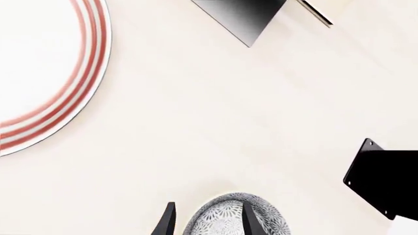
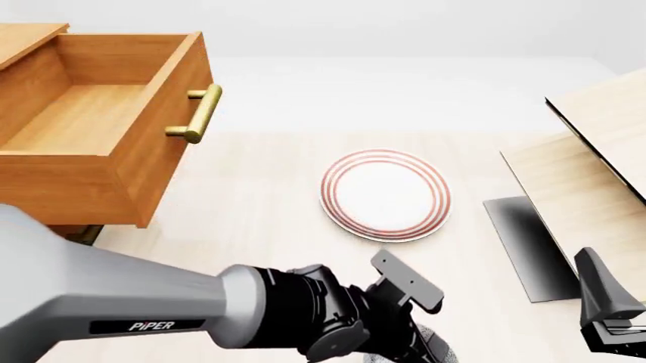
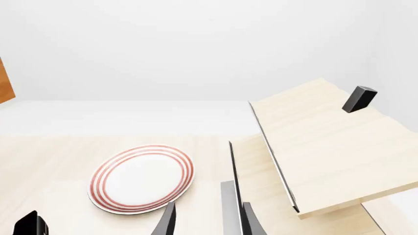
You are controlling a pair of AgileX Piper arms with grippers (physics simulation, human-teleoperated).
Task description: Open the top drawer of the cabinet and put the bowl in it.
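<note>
The top drawer (image 2: 91,128) of the orange-brown cabinet (image 2: 26,38) stands pulled out at the far left, its box empty and its brass handle (image 2: 197,113) facing the table. The grey-and-white bowl (image 1: 225,215) sits on the table at the near edge. My left gripper (image 1: 207,223) is open over it, with one finger (image 1: 251,220) inside the bowl and the other (image 1: 164,223) just outside its rim. In the front view the left arm (image 2: 302,310) hides nearly all of the bowl. My right gripper (image 3: 207,223) is open and holds nothing, low at the near right (image 2: 604,299).
A flat white plate with red rings (image 2: 385,194) lies mid-table, beyond the bowl. A pale light-wood structure (image 2: 595,151) with slanted boards fills the right side. A small black block (image 3: 359,99) rests on its upper board.
</note>
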